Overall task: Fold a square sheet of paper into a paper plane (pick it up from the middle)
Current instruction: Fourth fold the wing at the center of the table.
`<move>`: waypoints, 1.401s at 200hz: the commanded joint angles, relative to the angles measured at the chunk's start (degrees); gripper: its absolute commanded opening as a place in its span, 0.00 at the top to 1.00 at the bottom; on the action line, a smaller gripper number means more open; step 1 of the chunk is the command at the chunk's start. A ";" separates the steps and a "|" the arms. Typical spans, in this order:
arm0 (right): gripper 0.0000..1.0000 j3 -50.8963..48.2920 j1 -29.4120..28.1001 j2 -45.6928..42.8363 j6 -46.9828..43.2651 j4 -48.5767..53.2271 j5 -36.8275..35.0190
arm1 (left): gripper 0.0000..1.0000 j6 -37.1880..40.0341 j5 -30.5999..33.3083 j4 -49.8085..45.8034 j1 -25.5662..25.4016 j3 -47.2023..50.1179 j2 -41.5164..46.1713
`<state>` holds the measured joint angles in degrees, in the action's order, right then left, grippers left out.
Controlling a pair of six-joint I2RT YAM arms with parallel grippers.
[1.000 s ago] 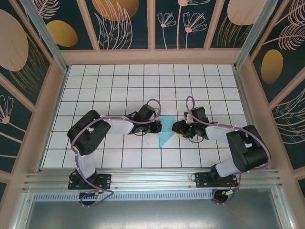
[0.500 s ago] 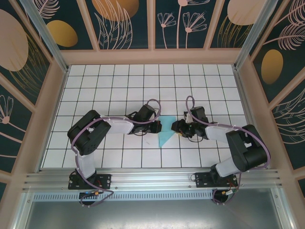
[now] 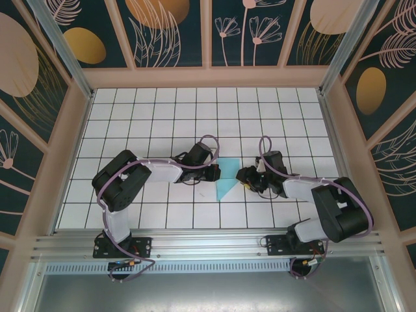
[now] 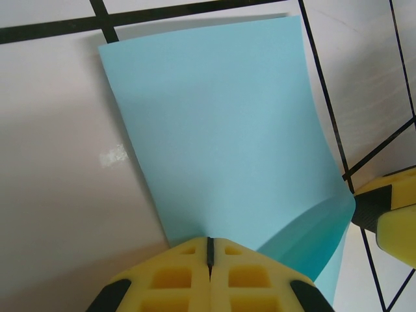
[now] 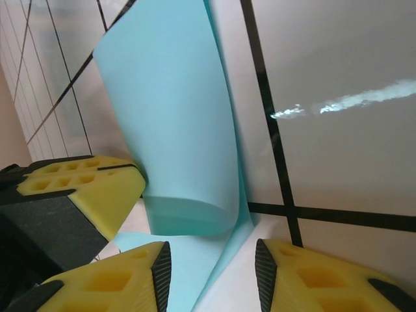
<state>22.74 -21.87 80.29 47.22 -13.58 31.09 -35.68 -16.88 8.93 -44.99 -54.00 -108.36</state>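
Blue paper (image 3: 226, 182) curls up off the grid bench (image 3: 162, 110). L gripper (image 4: 208, 250) is closed, pinching its edge. R gripper (image 5: 211, 273) is open w/ paper between its fingers.

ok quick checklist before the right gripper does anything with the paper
1. Left gripper shut on the paper edge: ok.
2. Right gripper jaws open: ok.
3. Paper shows in the gap between the right fingers: ok.
4. Right pads level with the paper edge: cannot tell.
5. Fold pressed flat: not ok, the paper is bent over in a loose curl, not yet creased.
6. Grippers apart with the paper between them, seen from the top: ok.
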 commanded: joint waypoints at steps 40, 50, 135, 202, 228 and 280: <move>0.64 -0.12 -0.72 1.15 1.90 -4.44 0.62 | 0.94 -0.45 0.71 -2.52 -0.07 0.99 0.12; 0.64 -0.24 -0.81 1.44 1.99 -4.78 0.80 | 0.94 -0.44 0.72 -2.68 -0.06 0.98 0.10; 0.63 -0.94 -0.98 0.76 2.29 -3.97 -1.03 | 0.95 -0.35 1.00 -2.96 -0.09 1.01 0.26; 0.63 -0.98 -1.08 0.24 2.51 -3.27 -2.32 | 0.95 -0.33 1.10 -3.08 -0.10 1.15 0.29; 0.62 -1.04 -1.03 -1.16 1.81 -2.07 -3.52 | 0.95 -0.27 0.98 -3.05 -0.05 0.94 0.17; 0.62 -0.97 -1.28 1.87 2.74 -4.73 -1.74 | 0.95 -0.27 0.98 -3.10 -0.05 1.04 0.26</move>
<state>22.44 -22.59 80.77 49.06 -16.58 28.97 -35.70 -16.84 8.91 -44.99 -54.00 -108.36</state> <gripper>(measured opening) 0.380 0.068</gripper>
